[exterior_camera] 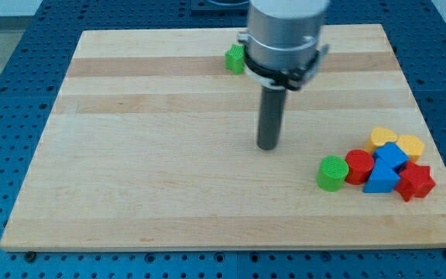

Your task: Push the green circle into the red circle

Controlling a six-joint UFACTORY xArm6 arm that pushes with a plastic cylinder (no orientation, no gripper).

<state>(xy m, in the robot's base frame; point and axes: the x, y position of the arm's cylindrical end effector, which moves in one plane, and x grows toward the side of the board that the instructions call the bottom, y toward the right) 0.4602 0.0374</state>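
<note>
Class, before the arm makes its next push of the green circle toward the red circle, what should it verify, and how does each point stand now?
1. Green circle in plain view: ok.
2. Red circle in plain view: ok.
3. Green circle already touching red circle: appears so, cannot tell for certain.
4. My tip touching green circle: not ok; it stands apart, toward the view's upper left.
5. Board bare between tip and green circle: ok.
6. Other green block out of the path: ok.
</note>
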